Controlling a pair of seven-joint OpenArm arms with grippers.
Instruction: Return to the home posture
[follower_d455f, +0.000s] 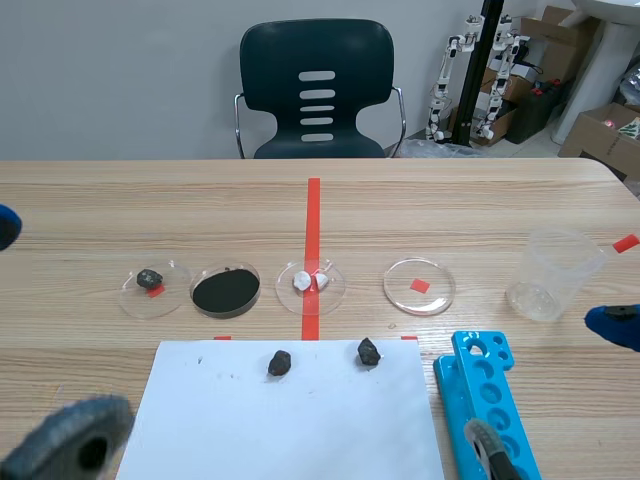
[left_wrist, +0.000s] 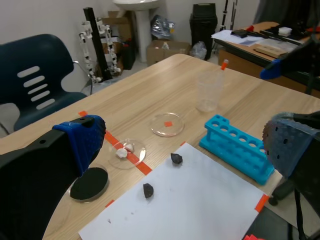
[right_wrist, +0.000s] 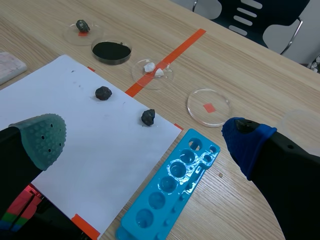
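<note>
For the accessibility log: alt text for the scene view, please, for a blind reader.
A white paper sheet with two dark rocks lies on a wooden table; behind it stand four petri dishes holding a dark rock, black powder, white pieces and nothing. A blue tube rack and clear beaker sit at right.

We see a dark plastic chair (follower_d455f: 317, 90) behind the light wooden table (follower_d455f: 480, 210), a plain grey wall (follower_d455f: 120, 80) beyond, and cardboard boxes (follower_d455f: 603, 135) on the floor to one side.
</note>
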